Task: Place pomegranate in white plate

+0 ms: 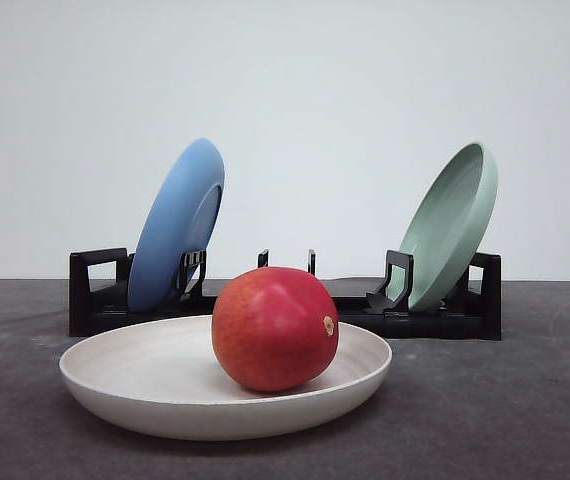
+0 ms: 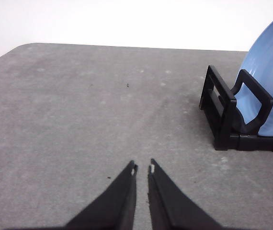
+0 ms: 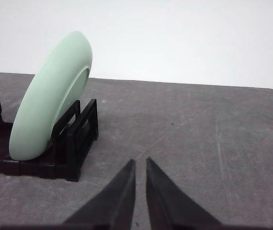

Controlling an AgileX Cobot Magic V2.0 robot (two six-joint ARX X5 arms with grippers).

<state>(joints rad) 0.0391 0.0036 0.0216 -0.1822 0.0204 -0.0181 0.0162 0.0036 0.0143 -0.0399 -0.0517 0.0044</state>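
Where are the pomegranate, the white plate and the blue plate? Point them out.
pomegranate (image 1: 273,328), front view, middle of its red skin.
white plate (image 1: 130,368), front view, bare inner surface left of the fruit.
blue plate (image 1: 173,228), front view, its tilted back.

My table (image 1: 525,420) is a dark grey, faintly scuffed surface running back to a pale wall. Directly on it, near me and about centre, rests the white plate (image 1: 125,385). Just behind that plate stands a black dish rack (image 1: 95,300), stretching from left to right across the far part of the table.
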